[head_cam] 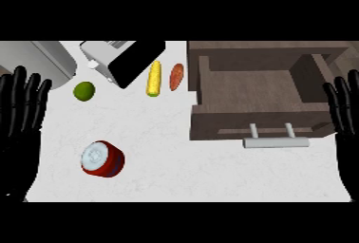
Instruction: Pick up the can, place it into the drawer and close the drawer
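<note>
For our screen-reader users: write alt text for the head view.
A red can sits on the white counter at lower left, apart from the open, empty wooden drawer at upper right. A lime and a corn cob lie farther back. The left hand and right hand rest open at the view's edges, holding nothing.

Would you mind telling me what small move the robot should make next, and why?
Probably bring the left hand inward toward the can. Both hands are open at the view's edges, holding nothing; the can sits untouched on the counter, nearer the left hand than the right hand, and the drawer already stands open.
</note>
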You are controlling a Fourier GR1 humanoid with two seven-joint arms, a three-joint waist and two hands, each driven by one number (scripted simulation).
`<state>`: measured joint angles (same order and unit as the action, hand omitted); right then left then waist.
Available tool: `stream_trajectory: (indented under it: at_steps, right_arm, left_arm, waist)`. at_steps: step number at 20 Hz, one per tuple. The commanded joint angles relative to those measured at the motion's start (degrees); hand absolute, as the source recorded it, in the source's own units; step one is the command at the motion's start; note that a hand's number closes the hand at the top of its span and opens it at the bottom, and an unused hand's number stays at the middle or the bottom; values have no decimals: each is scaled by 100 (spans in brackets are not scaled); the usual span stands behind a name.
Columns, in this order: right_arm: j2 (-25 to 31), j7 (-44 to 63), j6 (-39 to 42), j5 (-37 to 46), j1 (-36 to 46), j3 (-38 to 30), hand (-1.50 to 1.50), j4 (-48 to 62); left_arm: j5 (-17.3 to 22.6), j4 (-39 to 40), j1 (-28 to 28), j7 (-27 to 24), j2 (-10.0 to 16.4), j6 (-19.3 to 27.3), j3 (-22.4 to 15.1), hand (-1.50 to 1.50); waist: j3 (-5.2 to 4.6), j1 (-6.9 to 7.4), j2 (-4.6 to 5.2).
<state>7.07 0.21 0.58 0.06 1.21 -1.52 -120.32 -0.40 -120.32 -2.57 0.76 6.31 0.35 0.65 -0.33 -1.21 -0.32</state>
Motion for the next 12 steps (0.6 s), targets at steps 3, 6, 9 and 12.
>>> stream_trajectory:
  at_steps: [3, 6, 9, 12]
  right_arm:
    - [-142, -125, 30, -83, -488, 8, -150, -317]
    - [-130, 189, -77, -164, 9, -87, -150, -111]
    - [-313, 1112, -479, -17, -583, -179, -150, 153]
    - [-272, 1446, -471, -77, -641, -176, -150, -195]
  left_arm:
    - [1309, -218, 421, -178, 434, -1066, 426, -150]
    - [2386, -443, 1149, -340, 875, -2053, 712, -150]
    - [2022, 126, 1673, 880, 828, -1411, 718, -150]
    - [2638, -183, 1940, 1196, 1060, -1556, 1237, -150]
  waist:
    - [31, 122, 21]
    - [25, 223, 15]
    - [27, 202, 28]
    - [31, 164, 14]
